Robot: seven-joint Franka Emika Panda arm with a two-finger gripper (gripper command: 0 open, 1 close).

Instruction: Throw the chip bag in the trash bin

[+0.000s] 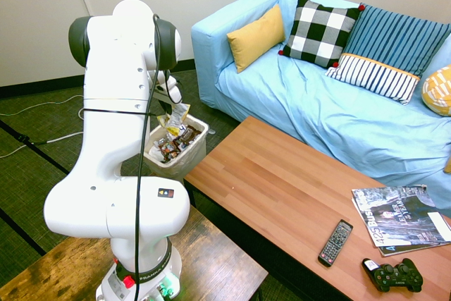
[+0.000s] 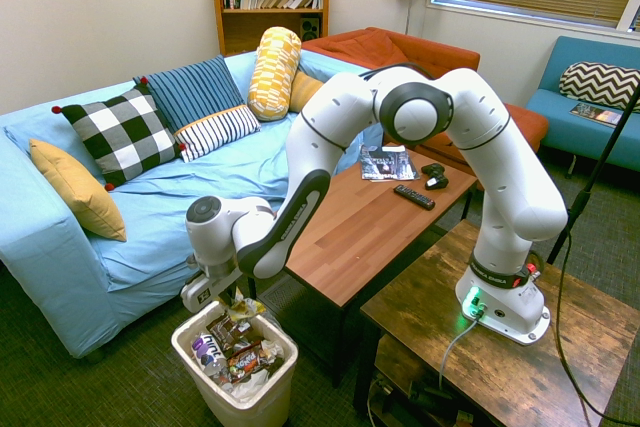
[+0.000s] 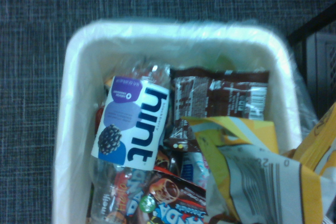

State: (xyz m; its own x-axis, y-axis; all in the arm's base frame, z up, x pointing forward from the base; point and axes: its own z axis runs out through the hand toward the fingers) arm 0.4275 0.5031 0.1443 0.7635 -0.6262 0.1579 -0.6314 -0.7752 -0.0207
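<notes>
The chip bag [image 1: 175,113], yellow and white and crumpled, hangs just above the trash bin [image 1: 192,158] with my gripper [image 1: 169,101] shut on its top. From the other side, the chip bag [image 2: 246,307] dangles under the gripper [image 2: 234,293] over the open top of the white bin [image 2: 250,402]. In the wrist view the chip bag [image 3: 254,174] fills the lower right, above the lined bin rim [image 3: 173,29]. Inside the bin lie dark candy wrappers [image 3: 220,95] and a clear bottle [image 3: 134,124].
The bin stands on the carpet between the blue sofa [image 1: 317,103] and the end of the wooden coffee table [image 1: 282,188]. A magazine [image 1: 398,220], a remote [image 1: 335,242] and a game controller [image 1: 392,276] lie at the table's far end.
</notes>
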